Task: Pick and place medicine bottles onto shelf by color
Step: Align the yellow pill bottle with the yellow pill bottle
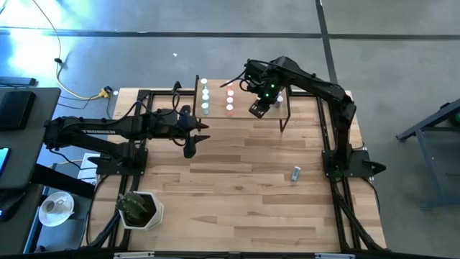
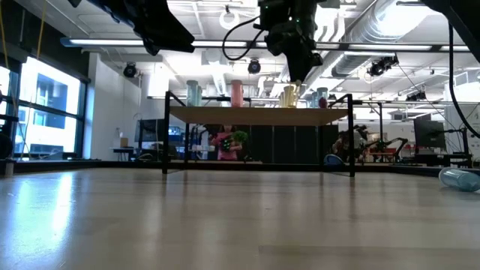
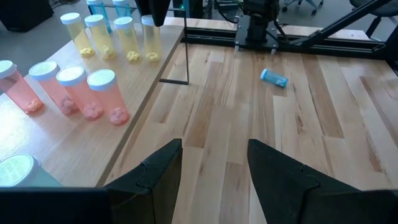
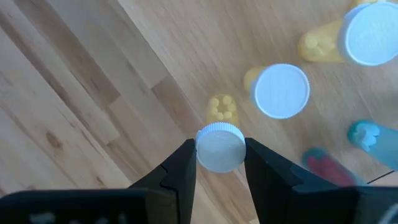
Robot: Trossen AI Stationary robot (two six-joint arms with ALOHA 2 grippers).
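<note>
The yellow bottle [image 4: 219, 140], white-capped, sits between the fingers of the right gripper [image 4: 219, 163], which are closed on its cap. The wrist view looks straight down on it, with the pills visible through the body below the cap. It is held over the light-wood board of the shelf [image 1: 215, 109], at the end of the yellow row. In the left wrist view the right gripper's dark fingers come down on the last bottle of that row [image 3: 151, 38].

Other yellow bottles [image 3: 102, 36] stand upright beside it on the shelf. A row of pink bottles [image 3: 81, 92] stands upright next to the yellow row, and part of a green-capped bottle [image 3: 15, 171] shows at the shelf's near end. Teal bottles [image 3: 102, 7] stand beyond the yellow row. In the low view the shelf [image 2: 255, 115] rests on thin black legs, with bottles standing along its top.

One blue bottle [image 1: 295, 173] lies on its side on the tabletop [image 1: 244, 201], well apart from the shelf and near the base of the right arm.

The left gripper [image 1: 189, 146] hangs over the tabletop just beside the shelf's left end. Its fingers [image 3: 155, 177] stand apart, with nothing between them.

A white pot holding a dark plant [image 1: 139, 208] sits at the table's left front corner.
</note>
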